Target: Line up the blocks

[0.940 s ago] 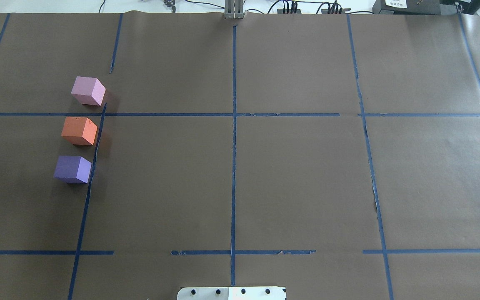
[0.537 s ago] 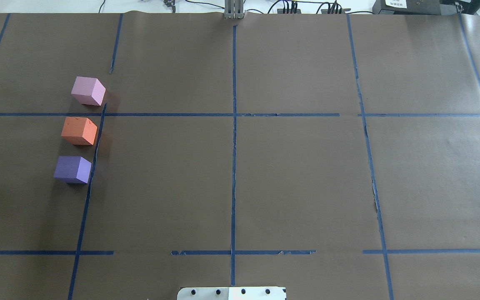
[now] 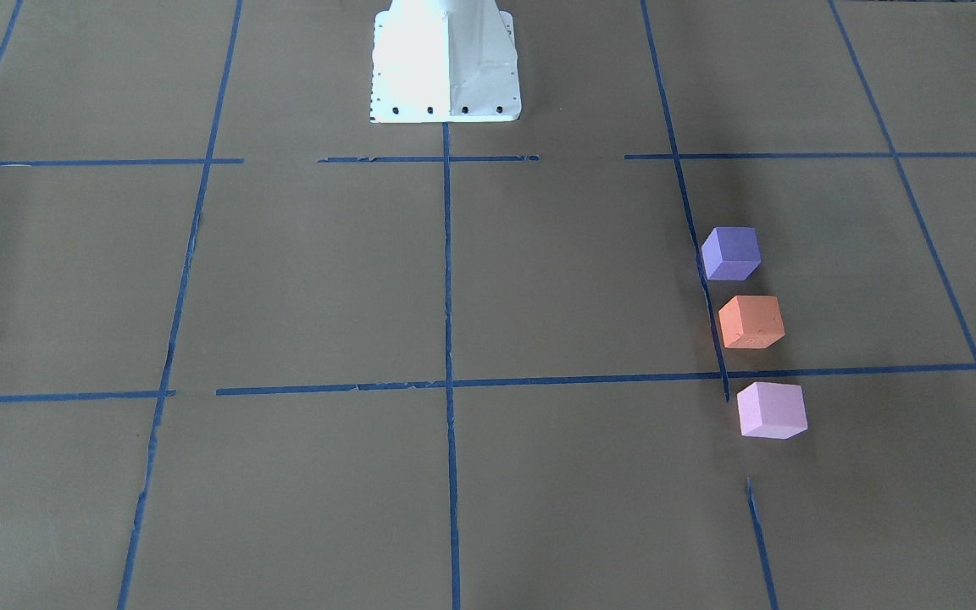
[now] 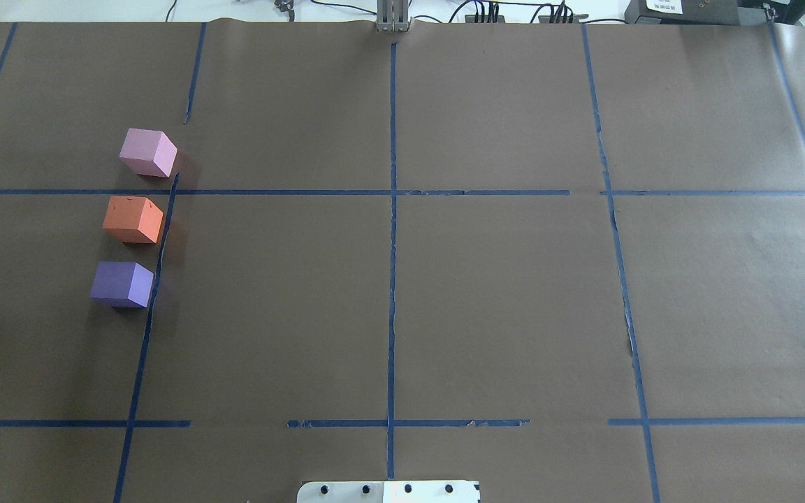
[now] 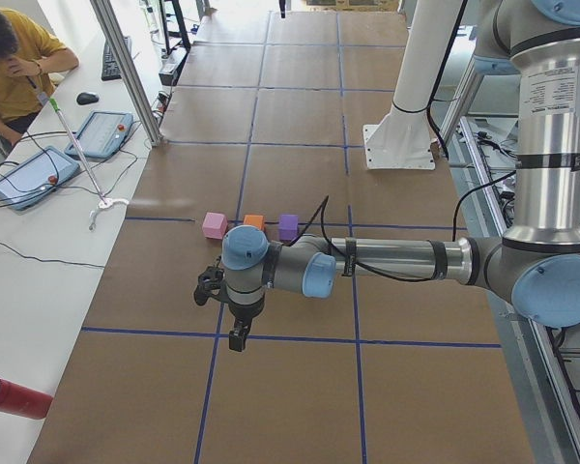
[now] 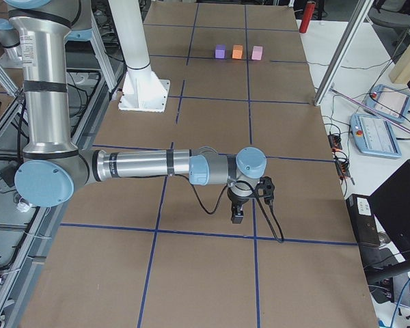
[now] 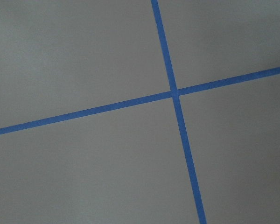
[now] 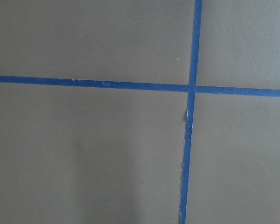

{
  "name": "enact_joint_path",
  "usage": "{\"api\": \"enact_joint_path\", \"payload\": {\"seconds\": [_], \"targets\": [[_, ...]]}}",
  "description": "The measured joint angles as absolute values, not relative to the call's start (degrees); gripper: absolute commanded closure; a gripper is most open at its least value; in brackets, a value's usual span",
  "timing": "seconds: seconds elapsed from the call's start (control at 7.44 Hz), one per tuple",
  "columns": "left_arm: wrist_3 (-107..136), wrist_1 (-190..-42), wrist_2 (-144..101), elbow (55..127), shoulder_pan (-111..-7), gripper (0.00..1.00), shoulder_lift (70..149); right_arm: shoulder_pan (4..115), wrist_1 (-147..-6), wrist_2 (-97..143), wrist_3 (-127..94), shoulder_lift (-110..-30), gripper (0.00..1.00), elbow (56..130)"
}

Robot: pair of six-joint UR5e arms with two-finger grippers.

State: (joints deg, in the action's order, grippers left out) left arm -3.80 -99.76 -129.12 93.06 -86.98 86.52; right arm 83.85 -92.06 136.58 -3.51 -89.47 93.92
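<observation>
Three cubes stand in a straight row on the brown paper at the left of the overhead view: the pale pink-lilac block (image 4: 147, 152) farthest, the orange block (image 4: 133, 219) in the middle, the dark violet-purple block (image 4: 121, 283) nearest. They are apart, with small gaps. They also show in the front view: purple (image 3: 731, 252), orange (image 3: 751, 322), pink (image 3: 771, 410). My left gripper (image 5: 237, 338) shows only in the left side view, my right gripper (image 6: 237, 217) only in the right side view. Both hang over bare paper, far from the blocks. I cannot tell whether they are open or shut.
The robot's white base (image 3: 446, 63) stands at the table's near middle. Blue tape lines (image 4: 392, 244) divide the paper into squares. An operator (image 5: 14, 58), tablets (image 5: 29, 179) and a red can (image 5: 14, 398) are at the side table along the far edge.
</observation>
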Motion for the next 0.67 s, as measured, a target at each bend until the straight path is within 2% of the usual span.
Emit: {"api": "enact_joint_path", "payload": {"seconds": [0.67], "targets": [[-3.7,-100.2,-131.9,93.2,-87.1,0.0,87.1,83.8,-92.0,136.6,-3.5,-89.5,0.0,93.9]]}}
